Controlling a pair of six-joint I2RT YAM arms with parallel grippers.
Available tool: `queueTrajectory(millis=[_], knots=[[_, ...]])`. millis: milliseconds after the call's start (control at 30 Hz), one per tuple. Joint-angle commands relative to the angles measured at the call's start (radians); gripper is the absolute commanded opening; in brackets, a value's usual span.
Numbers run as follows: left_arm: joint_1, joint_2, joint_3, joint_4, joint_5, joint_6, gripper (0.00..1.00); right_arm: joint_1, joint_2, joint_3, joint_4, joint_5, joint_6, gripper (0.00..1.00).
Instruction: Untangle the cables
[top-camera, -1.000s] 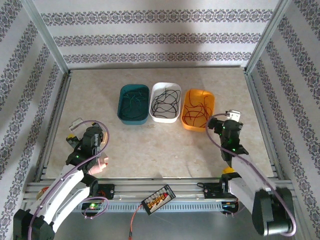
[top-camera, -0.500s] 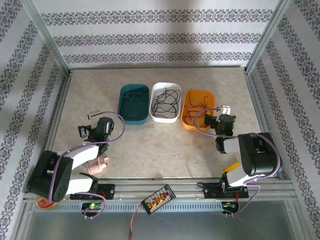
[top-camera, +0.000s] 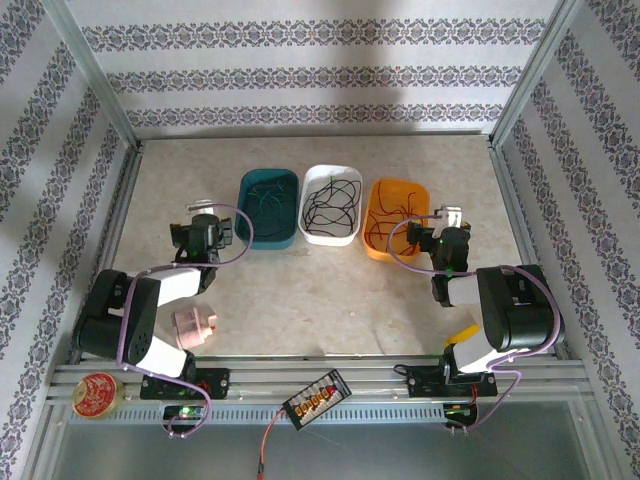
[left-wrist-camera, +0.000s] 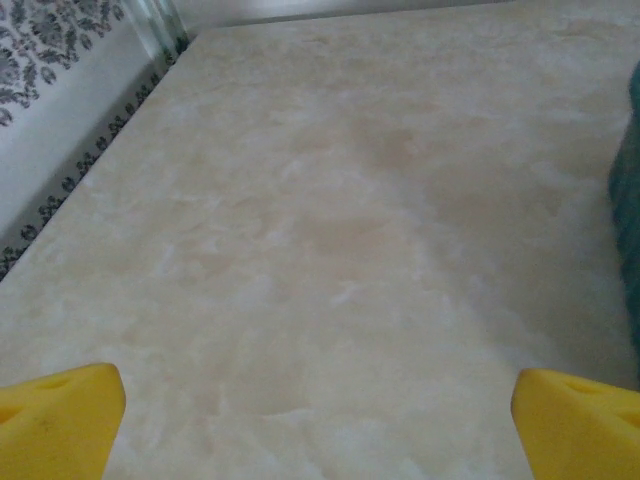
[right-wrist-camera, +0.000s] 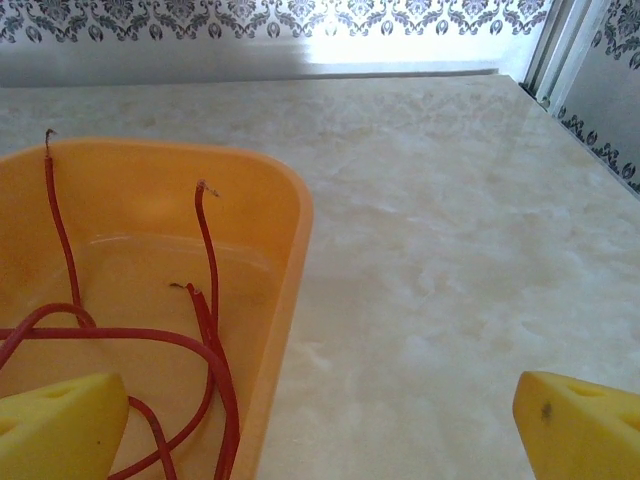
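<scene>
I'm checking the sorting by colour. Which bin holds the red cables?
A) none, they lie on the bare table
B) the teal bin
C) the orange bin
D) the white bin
C: the red cables lie coiled inside the orange bin, at the right end of the row.

The left gripper (top-camera: 204, 222) has swung forward toward the teal bin (top-camera: 264, 240).

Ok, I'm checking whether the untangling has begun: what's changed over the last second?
The left gripper moved away from the near edge toward the teal tray. The right gripper shifted slightly left beside the orange tray as its arm refolded. Nothing was grasped, and both sets of jaws are open. All trays and the cables stayed put.
</scene>
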Motion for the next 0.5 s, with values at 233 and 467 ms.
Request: queueTrajectory(millis=[233,467], knots=[[0.048,-0.009,-0.007,0.091,0.145,0.061,0.99,-0.006,0.002,0.008,0.044,-0.025,-0.013,0.98],[0.036,0.126,-0.240,0.653,0.197,0.118,0.99,-0.005,0.002,0.005,0.048,-0.027,-0.015,0.98]])
